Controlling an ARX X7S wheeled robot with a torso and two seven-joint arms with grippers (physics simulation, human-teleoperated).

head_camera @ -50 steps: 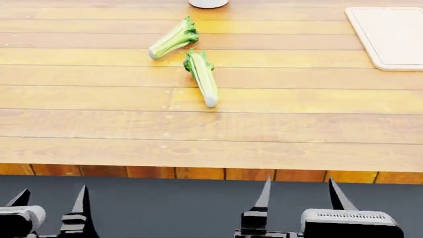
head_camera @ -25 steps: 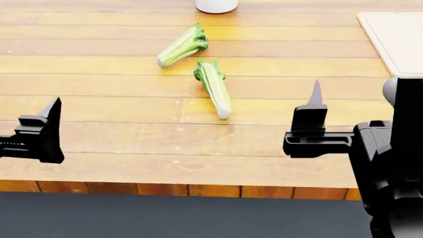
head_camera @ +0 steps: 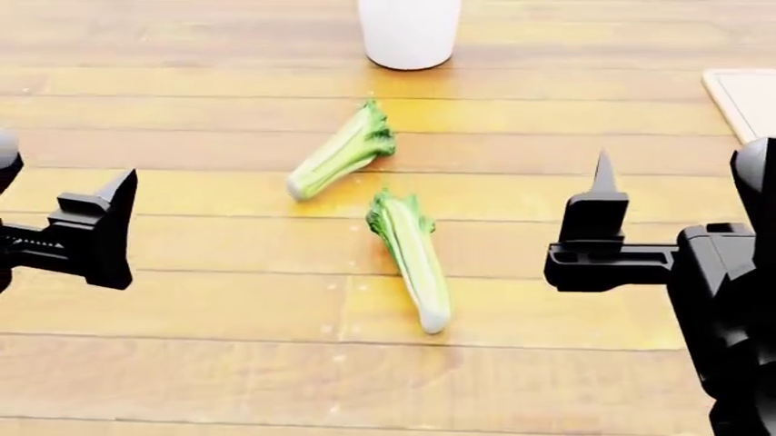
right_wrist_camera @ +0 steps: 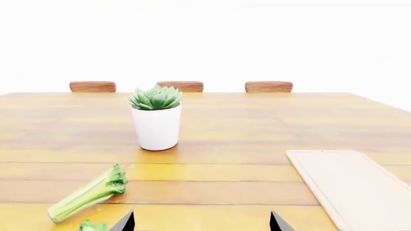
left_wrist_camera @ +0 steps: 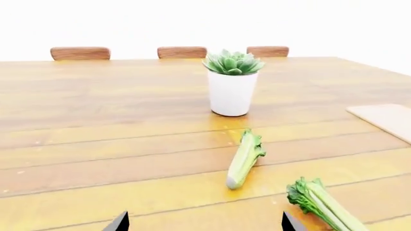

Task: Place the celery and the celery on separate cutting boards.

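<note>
Two celery bunches lie on the wooden table. The far celery [head_camera: 340, 153] lies slantwise, and the near, longer celery [head_camera: 412, 259] points its cut base toward me. Both show in the left wrist view, far [left_wrist_camera: 244, 159] and near [left_wrist_camera: 324, 204], and the far one shows in the right wrist view [right_wrist_camera: 90, 192]. A pale cutting board [head_camera: 742, 100] with a raised rim lies at the right edge, seen also in the right wrist view [right_wrist_camera: 353, 185]. The board is partly out of my head view. My left gripper [head_camera: 104, 227] [left_wrist_camera: 205, 224] and right gripper [head_camera: 597, 218] [right_wrist_camera: 201, 224] hover open and empty on either side of the celery.
A spiky succulent in a white pot [head_camera: 410, 32] [left_wrist_camera: 231, 86] [right_wrist_camera: 156, 120] stands behind the celery. Three chair backs [right_wrist_camera: 181, 86] line the table's far edge.
Both arms have risen from below the table's edge to over the table. The head view has shifted forward, so the celery and pot sit lower in the picture.
</note>
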